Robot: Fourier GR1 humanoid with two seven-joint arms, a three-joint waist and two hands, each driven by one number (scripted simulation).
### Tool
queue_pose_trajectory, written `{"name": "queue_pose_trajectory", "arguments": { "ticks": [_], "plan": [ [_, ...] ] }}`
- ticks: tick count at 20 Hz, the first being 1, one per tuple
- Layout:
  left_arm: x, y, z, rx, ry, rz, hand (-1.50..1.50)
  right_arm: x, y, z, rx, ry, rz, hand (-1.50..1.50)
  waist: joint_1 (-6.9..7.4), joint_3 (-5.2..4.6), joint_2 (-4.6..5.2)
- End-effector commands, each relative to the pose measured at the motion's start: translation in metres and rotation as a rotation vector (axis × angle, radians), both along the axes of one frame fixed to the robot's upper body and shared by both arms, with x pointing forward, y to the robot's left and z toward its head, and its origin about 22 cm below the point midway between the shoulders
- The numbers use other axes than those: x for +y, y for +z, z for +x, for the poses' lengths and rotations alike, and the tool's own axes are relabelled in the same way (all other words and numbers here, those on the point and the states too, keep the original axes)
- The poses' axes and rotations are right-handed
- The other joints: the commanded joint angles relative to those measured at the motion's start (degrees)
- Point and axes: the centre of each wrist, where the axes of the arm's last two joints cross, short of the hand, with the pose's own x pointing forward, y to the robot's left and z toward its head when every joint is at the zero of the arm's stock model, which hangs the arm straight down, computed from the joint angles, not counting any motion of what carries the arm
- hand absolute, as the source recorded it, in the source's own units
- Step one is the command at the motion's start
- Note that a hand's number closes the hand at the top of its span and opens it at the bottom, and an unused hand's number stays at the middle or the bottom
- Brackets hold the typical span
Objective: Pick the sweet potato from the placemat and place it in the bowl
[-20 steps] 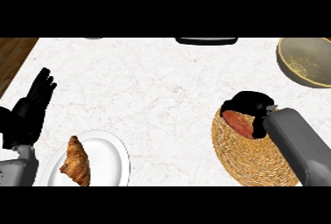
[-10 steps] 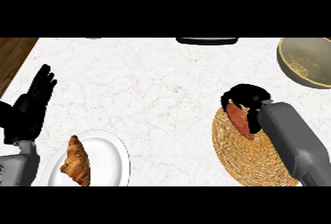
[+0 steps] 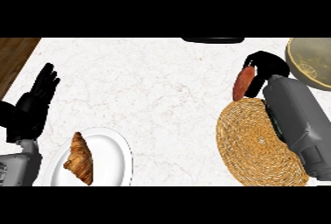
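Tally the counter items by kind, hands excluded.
Sweet potato: 1
Croissant: 1
Plate: 1
Bowl: 1
Woven placemat: 1
Dark object at the far edge, kind unclear: 1
Total: 6

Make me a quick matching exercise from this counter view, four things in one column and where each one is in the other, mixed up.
Things:
1. sweet potato
2. croissant
3. placemat
4. bowl

Places:
A. on the white plate, lower left
B. top right corner of the counter
C. in the right hand, above the placemat's far edge
D. flat on the counter, lower right

Pairs: 1-C, 2-A, 3-D, 4-B
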Motion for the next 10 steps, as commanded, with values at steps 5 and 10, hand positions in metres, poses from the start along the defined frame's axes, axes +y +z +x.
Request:
{"name": "queue_pose_trajectory", "arguments": {
  "ticks": [5, 10],
  "plan": [
    [0.007, -0.010, -0.008, 0.024, 0.021, -0.004, 0.00, 0.024, 0.087, 0.024, -0.399, -0.271, -0.125, 1.50, -0.83, -0.03, -0.74],
    [0.010, -0.003, -0.006, 0.027, 0.035, -0.008, 0.00, 0.034, 0.122, 0.022, -0.644, -0.384, -0.089, 1.50, -1.73, 0.01, -0.95]
  ]
}}
